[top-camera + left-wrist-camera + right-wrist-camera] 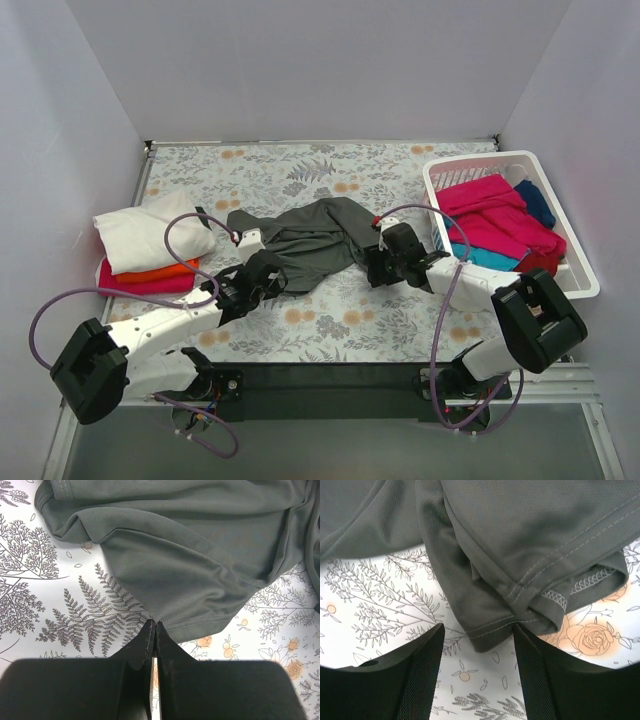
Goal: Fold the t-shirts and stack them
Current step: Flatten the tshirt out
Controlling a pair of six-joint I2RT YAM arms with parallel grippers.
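Observation:
A dark grey t-shirt [312, 240] lies crumpled in the middle of the table. My left gripper [268, 277] is at its near left edge. In the left wrist view the gripper [154, 624] is shut, with the shirt's hem [190, 615] pinched at the fingertips. My right gripper [376, 264] is at the shirt's right side. In the right wrist view it [479, 630] is open, and a folded hem corner [490, 627] lies on the table between its fingers.
A stack of folded shirts sits at the left: white [150, 230] on top, then orange [165, 270], then magenta [140, 284]. A white slatted basket [480, 160] at the right holds magenta [490, 215], teal [485, 257], navy [537, 200] and maroon [545, 262] shirts.

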